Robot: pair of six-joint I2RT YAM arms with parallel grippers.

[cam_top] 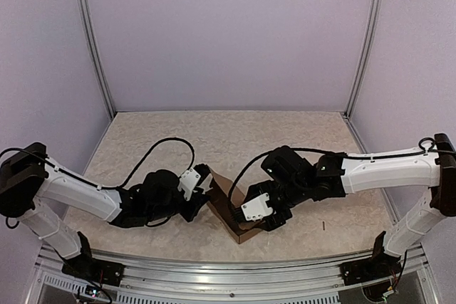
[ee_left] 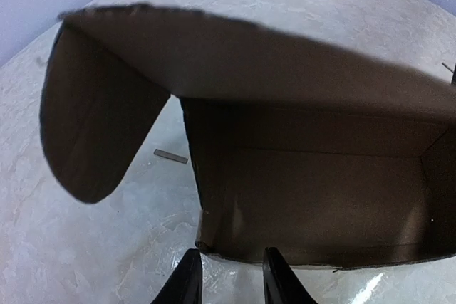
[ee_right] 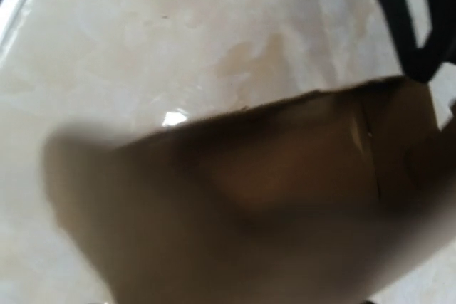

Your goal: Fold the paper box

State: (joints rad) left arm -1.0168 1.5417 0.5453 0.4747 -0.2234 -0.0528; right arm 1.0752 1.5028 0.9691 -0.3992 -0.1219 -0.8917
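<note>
Low at table (cam_top: 214, 133) centre, left gripper (ee_left: 232, 255) jaws stand slightly apart with nothing between, tips just short of the paper box (ee_left: 313, 190) rim. Behind it the left arm stretches low and rightward from its base. Box sits open on the table between both grippers, rounded flap sticking out. Opposite, the right arm folds in, wrist dipped at the box. Fingers of the right gripper (cam_top: 246, 220) are hidden by blurred cardboard; can't tell its state.

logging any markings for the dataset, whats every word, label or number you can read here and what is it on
None can be read.
The paper box is plain brown cardboard, no print showing.
The arms' white covers bear no legible label in the top view.
The right wrist view is blurred.
</note>
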